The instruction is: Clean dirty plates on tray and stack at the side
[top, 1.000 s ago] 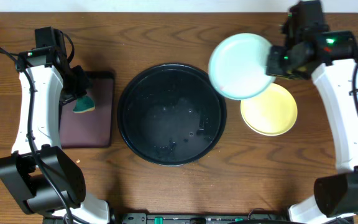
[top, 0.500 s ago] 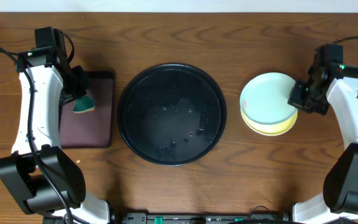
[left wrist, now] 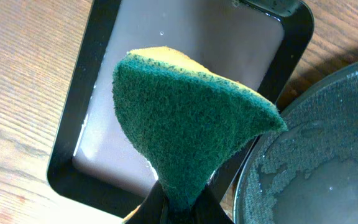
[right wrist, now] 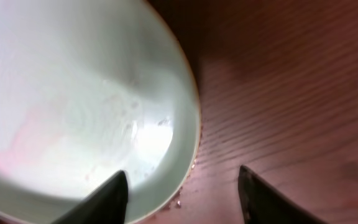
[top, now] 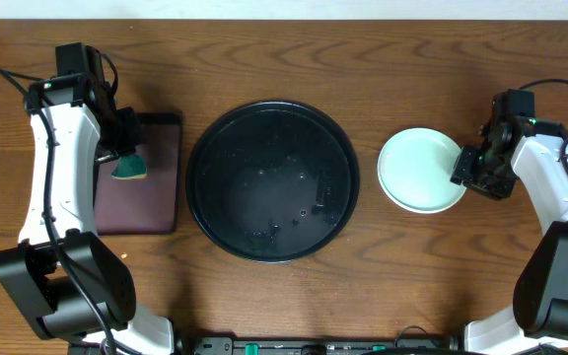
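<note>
Fingers [right wrist: 114, 199] of the right arm stand apart, one over the rim of the mint plate [right wrist: 73, 93], the other over bare wood. Only this close view shows a faint pink tinge at the plate's left and droplets by its rim. Left fingers [left wrist: 156, 208] are clamped on the green sponge [left wrist: 191, 124], its yellow back showing, above the maroon tray [left wrist: 197, 43]. From above, the plate lies right of the wet black tray [top: 272, 179], apart from it, on top of the yellow plate. A pale strip runs along the far edge.
</note>
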{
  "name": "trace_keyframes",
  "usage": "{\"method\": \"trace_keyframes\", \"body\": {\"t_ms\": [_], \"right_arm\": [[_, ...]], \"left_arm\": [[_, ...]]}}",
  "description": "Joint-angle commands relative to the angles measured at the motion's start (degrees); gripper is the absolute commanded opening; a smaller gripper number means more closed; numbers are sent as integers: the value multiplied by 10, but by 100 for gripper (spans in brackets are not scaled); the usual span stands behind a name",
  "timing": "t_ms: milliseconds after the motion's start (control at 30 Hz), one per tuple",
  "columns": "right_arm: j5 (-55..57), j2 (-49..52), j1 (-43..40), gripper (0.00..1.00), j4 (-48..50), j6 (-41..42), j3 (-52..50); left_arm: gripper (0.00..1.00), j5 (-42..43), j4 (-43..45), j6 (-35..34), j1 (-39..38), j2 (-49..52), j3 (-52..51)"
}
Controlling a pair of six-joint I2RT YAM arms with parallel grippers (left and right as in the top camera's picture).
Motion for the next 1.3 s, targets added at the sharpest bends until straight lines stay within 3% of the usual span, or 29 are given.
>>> {"method": "trace_keyframes", "body": {"t_ms": [0, 167, 333, 633, 667, 700, 900, 1067, 1100, 1267], "right_arm": [[-81, -5, -1, 61, -14, -45, 41], [-124, -7, 24, 72, -46, -71, 127], [-124, -7, 62, 92, -64, -89, 190], [-124, -7, 103, 95, -64, -89, 200], [-125, -7, 104, 95, -66, -89, 200], [-125, -7, 104, 95, -69, -89, 200], [-125, -19, 104, 99, -80, -89, 208], [-124, -49, 103, 99, -91, -89, 240], [-124, -58, 103, 99, -92, -89, 247], [-124, -127, 102, 99, -104, -89, 276]], "left_arm": [[8, -7, -2, 49, 1, 5, -3], [7, -7, -1, 91, 1, 28, -3], [8, -7, 20, 90, 1, 81, -3], [9, -6, 39, 88, 1, 166, -3], [15, -6, 40, 88, 1, 167, -3], [29, -6, 40, 88, 1, 165, -2], [66, -5, 24, 88, 0, 117, 19], [70, -4, 0, 88, -1, 30, 32], [77, -5, -3, 88, -1, 10, 32], [77, -5, -3, 88, 0, -55, 32]]}}
